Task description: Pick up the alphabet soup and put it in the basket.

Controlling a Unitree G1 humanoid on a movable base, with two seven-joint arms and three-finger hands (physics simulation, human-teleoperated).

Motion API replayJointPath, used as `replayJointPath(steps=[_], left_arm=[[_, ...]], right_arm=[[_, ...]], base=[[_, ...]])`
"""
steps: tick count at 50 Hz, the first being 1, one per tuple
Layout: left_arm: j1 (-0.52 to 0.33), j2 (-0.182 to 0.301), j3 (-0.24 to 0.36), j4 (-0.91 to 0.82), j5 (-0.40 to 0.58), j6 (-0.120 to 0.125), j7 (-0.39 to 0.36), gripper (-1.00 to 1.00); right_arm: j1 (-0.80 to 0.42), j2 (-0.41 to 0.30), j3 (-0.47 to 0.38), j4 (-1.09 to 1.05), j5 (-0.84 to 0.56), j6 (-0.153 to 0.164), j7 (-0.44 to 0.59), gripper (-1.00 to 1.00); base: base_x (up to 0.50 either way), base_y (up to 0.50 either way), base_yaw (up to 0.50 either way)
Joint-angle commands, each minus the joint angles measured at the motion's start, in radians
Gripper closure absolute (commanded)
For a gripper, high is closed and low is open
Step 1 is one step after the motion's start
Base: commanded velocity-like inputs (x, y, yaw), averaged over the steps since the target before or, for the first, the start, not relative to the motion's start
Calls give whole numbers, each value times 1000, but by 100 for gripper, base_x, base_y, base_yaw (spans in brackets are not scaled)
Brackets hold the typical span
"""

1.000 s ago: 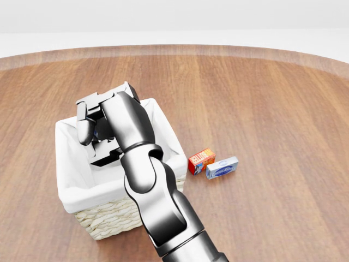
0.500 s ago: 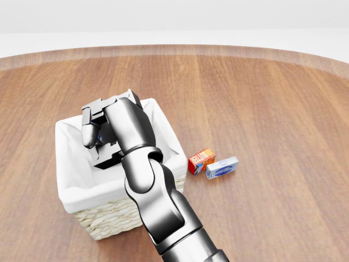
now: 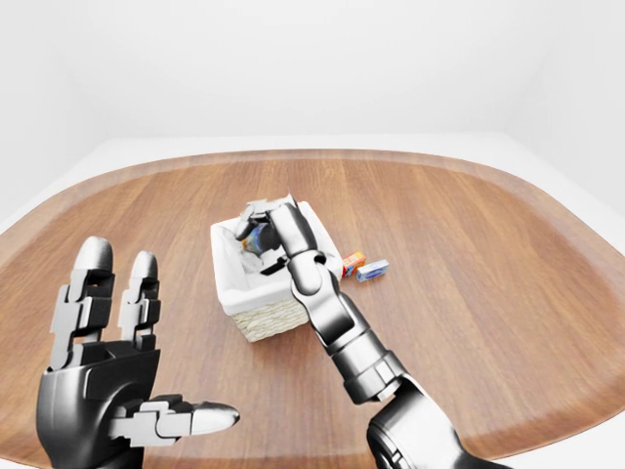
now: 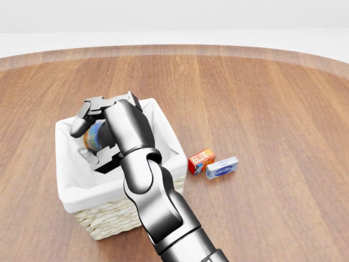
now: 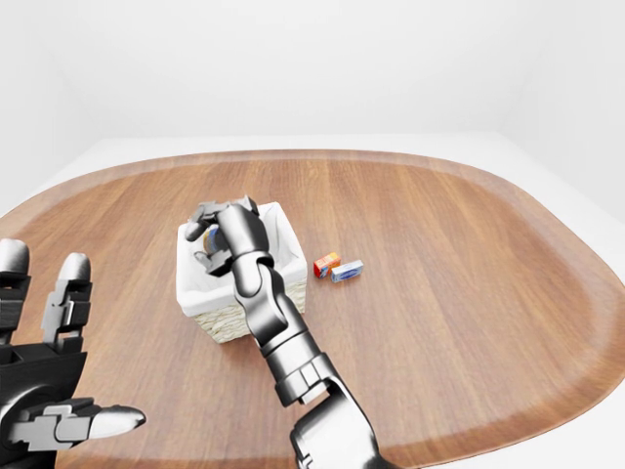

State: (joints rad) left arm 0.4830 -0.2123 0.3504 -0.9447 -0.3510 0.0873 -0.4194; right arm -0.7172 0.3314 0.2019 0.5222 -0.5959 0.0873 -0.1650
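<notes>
Sitting: the alphabet soup (image 4: 94, 136) is a small can with a blue and orange label, inside the basket and under the right hand, only partly visible between the fingers.
Right hand: the right hand (image 4: 101, 131) reaches down into the basket from above; its fingers (image 4: 79, 125) curve around the can, one over the top left side and others below it. Whether they press on the can or merely stand about it, I cannot tell.
Right arm: the silver right arm (image 4: 147, 185) rises from the bottom of the head view and crosses the near right rim of the basket.
Basket: the basket (image 4: 68, 202) is woven wicker with a white cloth lining, standing on the table left of centre in the head view.
Boxes: a red and orange box (image 4: 201, 160) lies on the table just right of the basket, and a blue and white box (image 4: 222, 167) lies just beside it, further right; the two appear to touch.
Table: the table (image 4: 272, 120) is a broad wooden surface with a rounded edge against a white surround.
Left hand: the left hand (image 3: 107, 381) hangs at the lower left of the left-eye view, well apart from the basket, fingers spread wide and upright, thumb pointing right, holding nothing.
</notes>
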Motion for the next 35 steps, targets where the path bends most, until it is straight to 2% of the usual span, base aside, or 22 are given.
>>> replayJointPath(steps=[1, 35], left_arm=[[-9, 5, 5, 1, -2, 0, 5, -100], [-6, 2, 4, 3, -2, 0, 2, -100]], right_arm=[[-10, 4, 1, 3, 5, 0, -3, -100], [-1, 10, 4, -3, 0, 0, 3, -100]], base=[[0, 0, 0], [0, 0, 0]])
